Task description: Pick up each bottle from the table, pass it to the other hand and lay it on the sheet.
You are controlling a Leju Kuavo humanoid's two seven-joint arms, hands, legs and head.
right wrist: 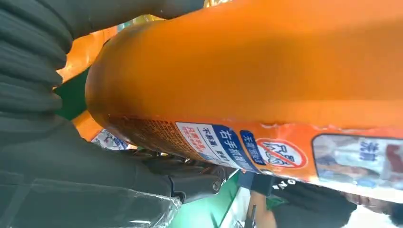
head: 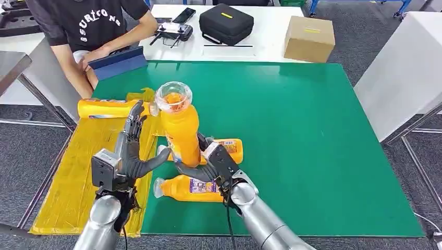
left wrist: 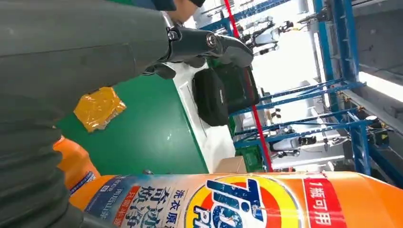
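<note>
With my right hand (head: 216, 166) gripping the upright bottle (head: 180, 133), I should close my open left hand (head: 127, 156) firmly around it before releasing

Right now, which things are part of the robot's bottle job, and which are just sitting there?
Part of the job: held bottle in right hand; left hand; two bottles on the table; bottle on the sheet; yellow sheet.

Just sitting there: black case, cardboard box, controller, phone.

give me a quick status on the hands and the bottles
Right hand grips upright bottle. Left hand open beside it, thumb reaching in. One bottle on yellow sheet, two on green table. Nothing blocking.
</note>
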